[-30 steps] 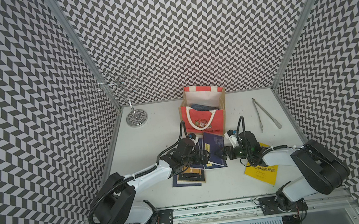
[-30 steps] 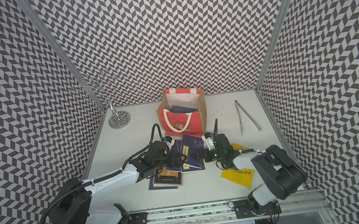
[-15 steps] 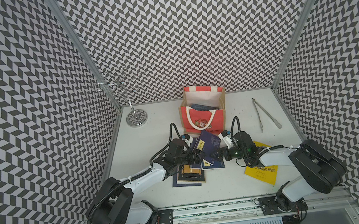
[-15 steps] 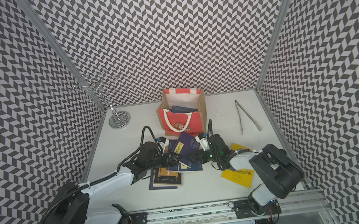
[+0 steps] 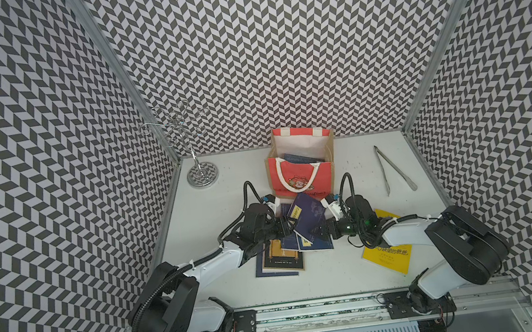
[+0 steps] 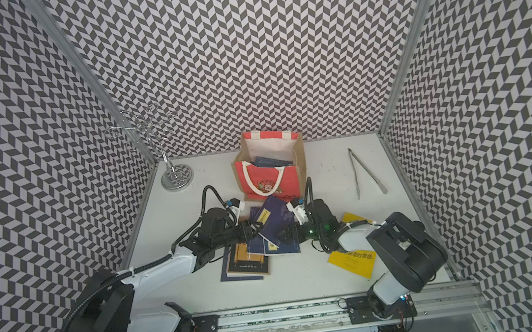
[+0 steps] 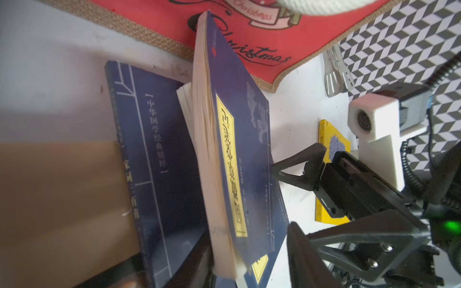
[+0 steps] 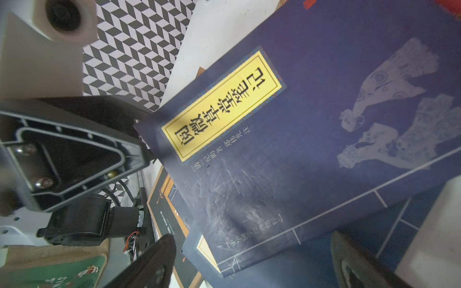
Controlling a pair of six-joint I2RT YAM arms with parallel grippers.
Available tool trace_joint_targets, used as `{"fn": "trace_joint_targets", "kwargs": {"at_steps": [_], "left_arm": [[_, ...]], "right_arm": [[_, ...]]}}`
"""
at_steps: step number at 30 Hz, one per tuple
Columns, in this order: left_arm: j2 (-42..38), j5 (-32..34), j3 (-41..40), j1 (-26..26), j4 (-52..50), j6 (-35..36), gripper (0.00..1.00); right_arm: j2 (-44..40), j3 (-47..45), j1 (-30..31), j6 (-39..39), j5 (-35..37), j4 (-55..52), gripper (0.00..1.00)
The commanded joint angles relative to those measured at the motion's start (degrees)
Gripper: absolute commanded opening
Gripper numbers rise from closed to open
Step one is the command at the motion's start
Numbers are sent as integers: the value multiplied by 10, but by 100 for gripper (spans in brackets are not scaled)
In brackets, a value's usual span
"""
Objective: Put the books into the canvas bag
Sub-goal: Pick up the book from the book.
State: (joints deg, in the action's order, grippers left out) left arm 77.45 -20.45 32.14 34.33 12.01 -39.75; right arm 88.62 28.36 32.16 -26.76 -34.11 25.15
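Top views both show the left claw (image 5: pixel 287 228) and right claw (image 5: pixel 329 231) low over the counter (image 5: pixel 216 221), facing each other. A tilted navy book (image 5: pixel 309 218) is raised between them.

Right wrist view: one corner of the navy book sits between the left claw's fingers (image 8: pixel 74 154), which stand close on either side of it. Whether they clamp it cannot be told.

Left wrist view: the right claw's fingers (image 7: pixel 299 164) are wide apart and hold nothing. One fingertip touches the navy book's spine edge.

The bag (image 5: pixel 304 177) stands upright just beyond both claws, its red front towards them, with some books (image 5: pixel 301 159) inside. The navy book's far corner is near that front; contact cannot be confirmed.

Flat navy books (image 5: pixel 315 243) lie under the raised one. A tan book (image 5: pixel 283 258) lies partly under the left claw. A yellow book (image 5: pixel 386 255) lies behind the right claw, partly under its arm. Tongs (image 5: pixel 393 172) lie well apart, off the right claw's outer side.
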Motion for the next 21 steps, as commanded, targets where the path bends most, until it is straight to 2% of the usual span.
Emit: {"fn": "trace_joint_targets", "kwargs": {"at_steps": [1,3,7,11,14,21], "left_arm": [[16,5,3,-1,49,-8,33],[25,11,5,-1,53,-10,26],[27,37,14,-1,31,-10,0],[-9,70,34,0,-45,16,0],[-52,73,63,0,-134,74,0],[-114,-9,137,3,-314,256,0]], "right_arm": [[11,16,8,18,-23,39,96],[12,16,9,21,-29,41,96],[9,16,9,24,-33,39,96],[-25,8,6,25,-25,29,96],[-80,-10,-6,24,-11,23,97],[-263,-49,-53,33,63,3,99]]}}
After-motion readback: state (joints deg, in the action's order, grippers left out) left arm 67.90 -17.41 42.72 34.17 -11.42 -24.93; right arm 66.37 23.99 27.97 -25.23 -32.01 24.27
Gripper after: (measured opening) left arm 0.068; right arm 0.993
